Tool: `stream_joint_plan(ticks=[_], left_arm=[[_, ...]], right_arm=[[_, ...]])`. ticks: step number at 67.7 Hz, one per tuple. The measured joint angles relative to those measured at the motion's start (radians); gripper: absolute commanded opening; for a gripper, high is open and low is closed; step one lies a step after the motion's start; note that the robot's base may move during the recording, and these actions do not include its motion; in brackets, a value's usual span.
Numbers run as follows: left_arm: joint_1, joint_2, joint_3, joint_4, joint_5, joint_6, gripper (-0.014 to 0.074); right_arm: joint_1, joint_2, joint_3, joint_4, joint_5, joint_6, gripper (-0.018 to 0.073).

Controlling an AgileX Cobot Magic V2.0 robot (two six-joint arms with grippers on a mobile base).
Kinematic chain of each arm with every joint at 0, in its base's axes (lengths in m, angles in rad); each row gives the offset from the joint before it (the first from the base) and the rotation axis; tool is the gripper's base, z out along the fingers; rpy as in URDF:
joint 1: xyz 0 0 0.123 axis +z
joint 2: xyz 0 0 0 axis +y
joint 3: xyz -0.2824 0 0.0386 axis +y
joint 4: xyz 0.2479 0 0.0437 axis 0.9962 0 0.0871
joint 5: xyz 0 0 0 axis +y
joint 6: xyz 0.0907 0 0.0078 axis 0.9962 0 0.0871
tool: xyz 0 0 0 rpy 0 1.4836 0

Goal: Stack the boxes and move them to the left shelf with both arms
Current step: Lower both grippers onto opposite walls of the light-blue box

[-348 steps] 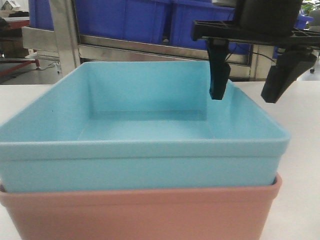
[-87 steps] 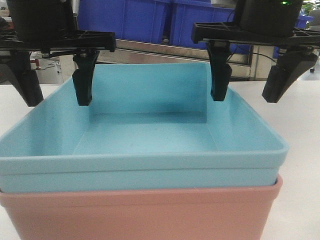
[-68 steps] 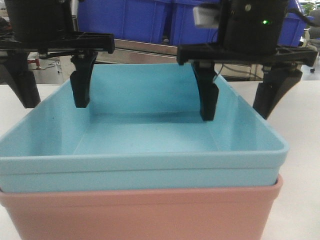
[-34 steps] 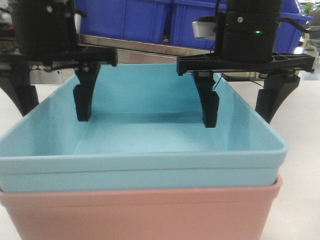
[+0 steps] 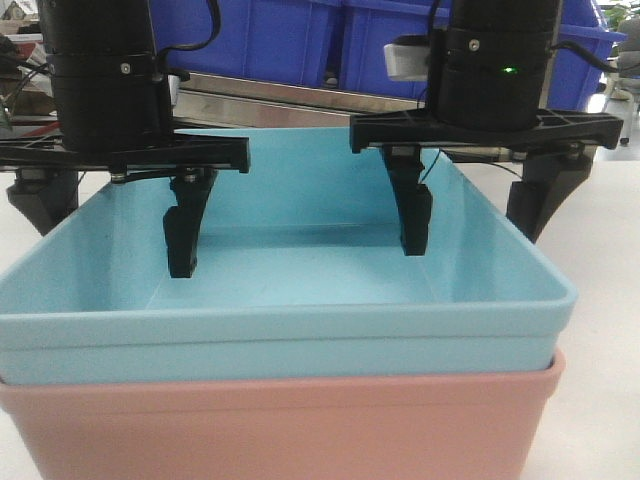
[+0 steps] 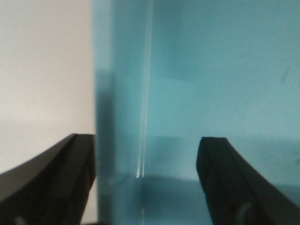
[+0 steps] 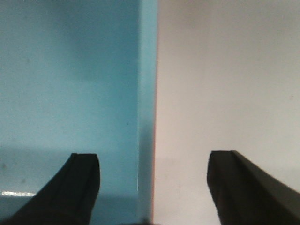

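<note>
Nearest, on the white surface, the salmon pink plastic tub holds the light blue plastic tub nested inside. Spread wide, the black left end effector straddles its 9 o'clock wall, the black right end effector its 3 o'clock wall. Beyond at 12 o'clock: a silvery steel rail and dark blue plastic bins.

Walls of the light blue tub stand inside the left gripper and right gripper; its floor seems clear.
</note>
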State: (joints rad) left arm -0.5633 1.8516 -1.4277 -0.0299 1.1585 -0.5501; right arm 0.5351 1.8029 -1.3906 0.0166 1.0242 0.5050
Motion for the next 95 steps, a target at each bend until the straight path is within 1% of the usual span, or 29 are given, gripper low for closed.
stream_joint_plan(ticks=[13,75,79,80,84,85,86,88,93,94,95], left_arm=[[0.000,0.000,0.000,-0.002,-0.016,0.000,0.0353],[0.000,0.000,0.000,-0.002,-0.020,0.009,0.0350],[0.000,0.000,0.000,-0.002,-0.020,0.009,0.0322],[0.000,0.000,0.000,-0.002,-0.020,0.009,0.0300],[0.000,0.000,0.000,-0.002,-0.020,0.009,0.0227],[0.000,0.000,0.000,-0.002,-0.020,0.009,0.0190],[0.000,0.000,0.000,-0.002,-0.020,0.009,0.0177],[0.000,0.000,0.000,-0.002,-0.020,0.009,0.0124],[0.000,0.000,0.000,0.003,-0.017,-0.002,-0.0001],[0.000,0.000,0.000,0.006,-0.015,-0.005,-0.0021],[0.000,0.000,0.000,0.006,-0.015,-0.005,-0.0020]], right_arm=[[0.000,0.000,0.000,0.000,-0.010,0.002,0.0560],[0.000,0.043,0.000,0.000,-0.014,0.002,0.0557],[0.000,0.043,0.000,0.000,-0.014,0.002,0.0517],[0.000,0.043,0.000,-0.001,-0.014,0.002,0.0508],[0.000,0.043,0.000,-0.001,-0.014,0.002,0.0423],[0.000,0.043,0.000,-0.001,-0.014,0.002,0.0397],[0.000,0.043,0.000,-0.001,-0.014,0.002,0.0356],[0.000,0.043,0.000,-0.001,-0.012,0.002,0.0313],[0.000,0.043,0.000,-0.001,-0.006,0.002,0.0162],[0.000,0.043,0.000,-0.001,-0.006,0.002,0.0134],[0.000,0.043,0.000,-0.001,-0.004,0.002,0.0106]])
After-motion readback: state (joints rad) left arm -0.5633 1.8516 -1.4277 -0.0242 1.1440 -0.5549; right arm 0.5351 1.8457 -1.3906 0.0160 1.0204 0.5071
